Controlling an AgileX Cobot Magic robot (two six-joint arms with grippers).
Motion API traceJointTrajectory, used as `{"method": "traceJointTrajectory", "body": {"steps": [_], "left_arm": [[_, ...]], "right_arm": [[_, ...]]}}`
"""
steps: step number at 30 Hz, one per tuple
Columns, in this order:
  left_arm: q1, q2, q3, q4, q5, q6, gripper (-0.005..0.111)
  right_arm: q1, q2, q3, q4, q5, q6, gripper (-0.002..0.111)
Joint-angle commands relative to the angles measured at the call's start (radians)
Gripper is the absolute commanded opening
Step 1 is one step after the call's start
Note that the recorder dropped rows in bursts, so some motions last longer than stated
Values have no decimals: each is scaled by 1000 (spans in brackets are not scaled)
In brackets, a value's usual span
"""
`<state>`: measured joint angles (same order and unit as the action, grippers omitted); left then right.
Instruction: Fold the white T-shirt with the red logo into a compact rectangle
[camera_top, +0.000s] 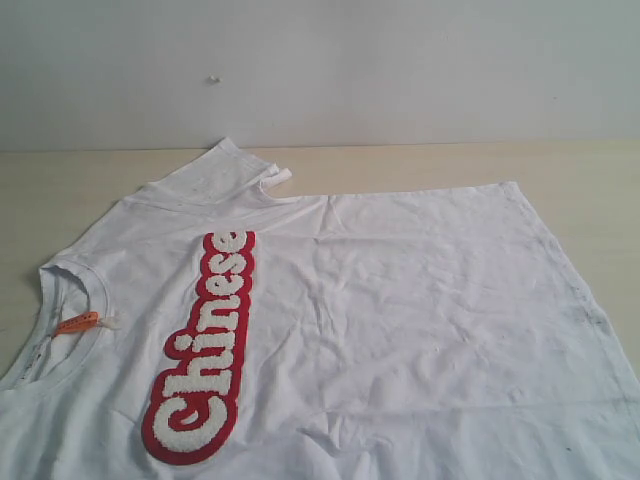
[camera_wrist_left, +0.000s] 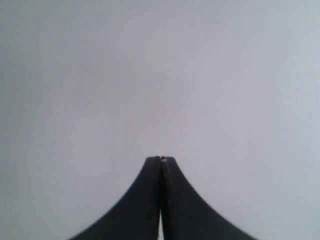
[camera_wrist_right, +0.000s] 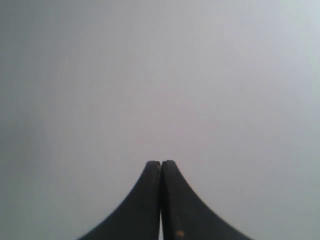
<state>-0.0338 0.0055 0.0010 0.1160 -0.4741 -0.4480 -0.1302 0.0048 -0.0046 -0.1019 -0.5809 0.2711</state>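
1. The white T-shirt (camera_top: 420, 300) lies spread front-up on the table (camera_top: 560, 165), with the collar (camera_top: 95, 290) at the left and the hem at the right.
2. The red logo (camera_top: 205, 350) runs along the chest, left of centre, from the near edge toward the far sleeve (camera_top: 215, 172).
3. An orange neck tag (camera_top: 77, 323) sits inside the collar.
4. Left gripper (camera_wrist_left: 161, 158): fingers pressed together, nothing held, facing a plain pale surface.
5. Right gripper (camera_wrist_right: 161, 162): fingers pressed together, nothing held, facing a plain pale surface.

Flat, diffuse light; bright, slightly washed out.
Exterior view: white T-shirt (camera_top: 420, 290) near overexposed, creases shading softly, scant shadow on tabletop (camera_top: 560, 165). Wrist views: left pincer (camera_wrist_left: 160, 159) and right pincer (camera_wrist_right: 160, 162) dark, soft-edged against hazy grey.
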Motion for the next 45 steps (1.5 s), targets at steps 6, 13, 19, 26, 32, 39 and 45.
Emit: {"method": "traceJointTrajectory", "body": {"steps": [6,13,19,26,32,39,45], "left_arm": [[2,-5,-89,101,-43,-361,0],[2,7,-351,336,310,-423,0],[2,129,-534,428,405,-419,0],[2,355,-707,581,610,-419,0],[-13,511,-724,537,715,-304,0],[-138,732,-724,280,898,181,0],[-181,979,-724,179,980,408,0]], "right_arm": [[-3,-5,-128,-128,-5,325,0],[-3,-5,-346,-379,300,485,0],[-3,42,-491,-420,460,500,0],[-3,189,-644,-440,679,407,0],[-3,331,-700,-281,856,157,0],[-3,494,-732,216,975,-377,0],[-3,664,-760,483,1088,-717,0]]}}
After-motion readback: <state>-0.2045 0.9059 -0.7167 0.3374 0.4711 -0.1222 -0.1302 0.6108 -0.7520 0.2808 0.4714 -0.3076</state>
